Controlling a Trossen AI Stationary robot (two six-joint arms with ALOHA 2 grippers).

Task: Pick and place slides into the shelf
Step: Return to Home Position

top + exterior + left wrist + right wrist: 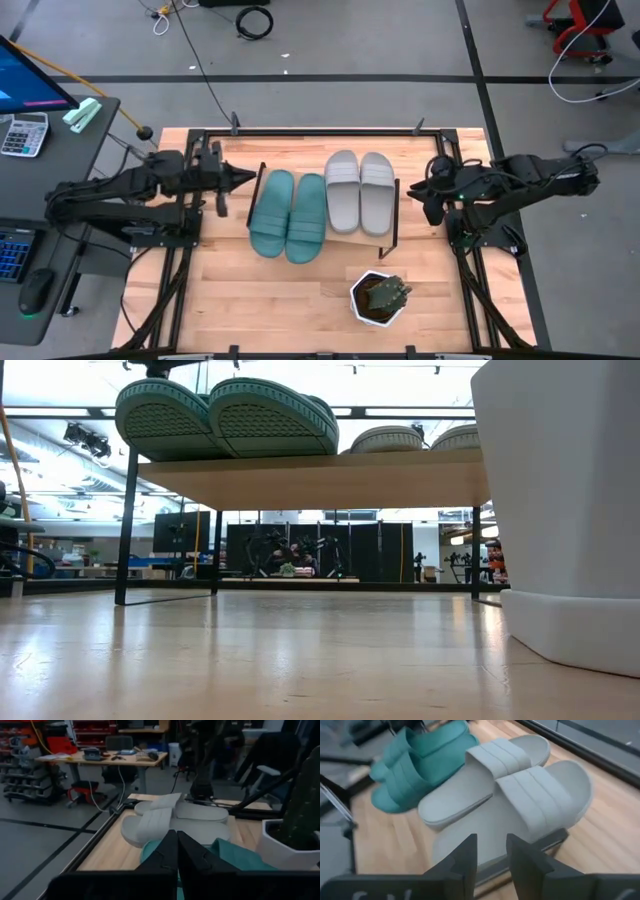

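Observation:
Two teal slides (288, 213) and two light grey slides (359, 190) lie side by side, soles down, on the shelf (345, 238), a low light-wood board on black wire legs. In the low view the teal soles (225, 415) overhang the board's near edge (320, 478), with the grey pair (420, 438) beside them. My left gripper (245, 180) is shut and stands off the shelf's left end, pointing at the teal pair (235, 855). My right gripper (412, 190) stands off the right end, open and with nothing in it, its fingers (491, 852) aimed at the grey pair (520, 790).
A white hexagonal pot (380, 298) with a green plant stands on the table near the front, right of centre; it fills the right of the low view (570, 510). Black frame rails (320, 131) run along the table's edges. A desk with a keyboard (20, 135) stands at the left.

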